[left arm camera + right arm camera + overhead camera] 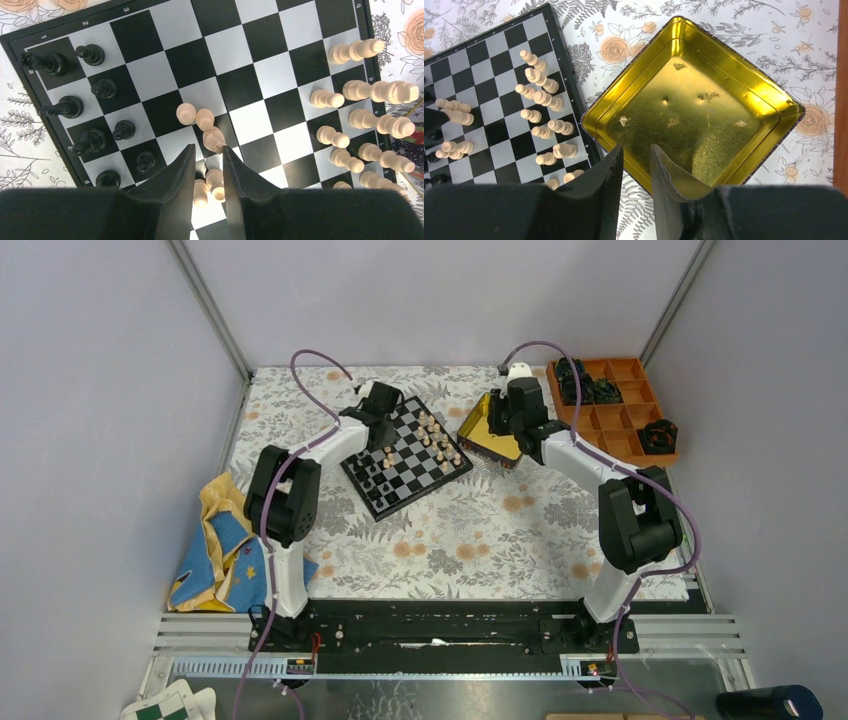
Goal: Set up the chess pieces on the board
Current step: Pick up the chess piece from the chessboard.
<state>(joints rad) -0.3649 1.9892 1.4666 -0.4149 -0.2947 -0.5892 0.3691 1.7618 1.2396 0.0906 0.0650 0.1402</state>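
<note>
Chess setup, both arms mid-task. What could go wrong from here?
1. Left gripper straddles loose tan pieces clustered mid-board; closing or lifting might topple neighbours.
2. Right gripper hovers at the gold tin rim; descending could shove it into the board.

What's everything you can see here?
board: one, black and grey, left of centre
light chess pieces: many, tan, one board edge and mid-board
black chess pieces: at least eight, black, opposite edge
tin: one, gold, right of board
tray: one, orange, far right, holding black objects
cloth: one, blue and yellow, near left
table cover: one, white floral, underneath
checkered item: one, green and white, near-left corner
left arm: one, white and black, over board; jaws straddle light pieces, grip unclear
right arm: one, white and black, over tin; jaws apart
</note>
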